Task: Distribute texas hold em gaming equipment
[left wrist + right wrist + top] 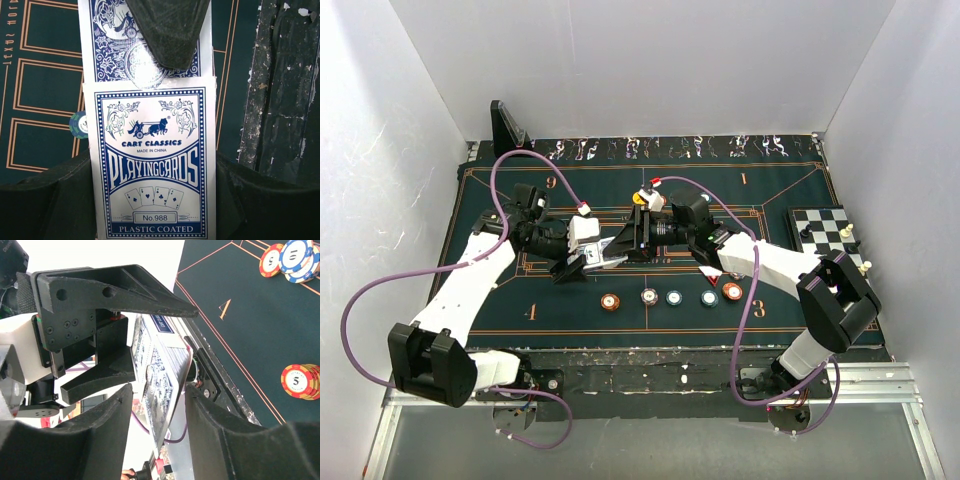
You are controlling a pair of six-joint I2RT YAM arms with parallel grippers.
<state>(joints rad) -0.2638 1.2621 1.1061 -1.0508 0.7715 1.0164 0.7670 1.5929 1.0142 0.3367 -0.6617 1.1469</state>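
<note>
Just beyond the chip row (670,297) on the bench (490,300), the left tool (585,265) clamps the card box (152,165) steady. Probably so the right tool (618,250), straddling the protruding cards (107,45), can draw them out — whether it grips them, I cannot tell.

I see card pack (159,365) edge-on, blue-patterned, held off the table by left gripper (165,347). Right gripper (159,390) fingers flank its near end, contact unclear. Green felt (240,335) beyond: red-yellow chip stack (300,381) at right; orange chip (271,261) and blue-white chip (300,259) touching, top corner.
</note>
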